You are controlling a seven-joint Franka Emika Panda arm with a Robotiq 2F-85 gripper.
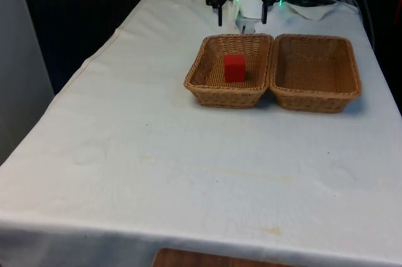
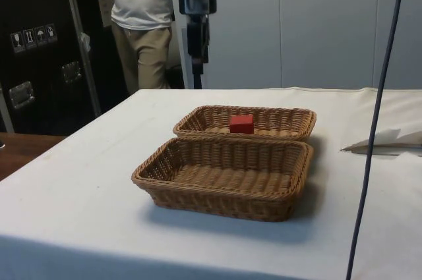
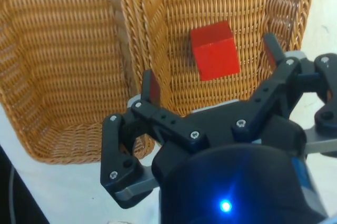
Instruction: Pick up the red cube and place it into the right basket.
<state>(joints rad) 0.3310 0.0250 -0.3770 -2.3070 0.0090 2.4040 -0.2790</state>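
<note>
The red cube point(image 1: 234, 68) point(image 2: 242, 124) point(image 3: 215, 51) lies inside the wicker basket point(image 1: 207, 94) on the front view's left, in its far half. Touching it on the front view's right is a second, empty wicker basket point(image 1: 314, 100) point(image 2: 224, 204) point(image 3: 58, 50). My gripper point(image 1: 242, 21) point(image 2: 196, 62) point(image 3: 210, 66) hangs open, high above the near part of the cube's basket point(image 2: 198, 116) point(image 3: 179, 23). It points down and nothing is between its fingers; the wrist view looks down on the cube past them.
A person point(image 2: 142, 23) stands beyond the table's far side in the side view. A crumpled white sheet point(image 1: 314, 9) point(image 2: 389, 141) lies near the robot's end. A dark cable point(image 2: 376, 128) hangs across the side view. Bare white cloth point(image 1: 157, 154) covers the near table.
</note>
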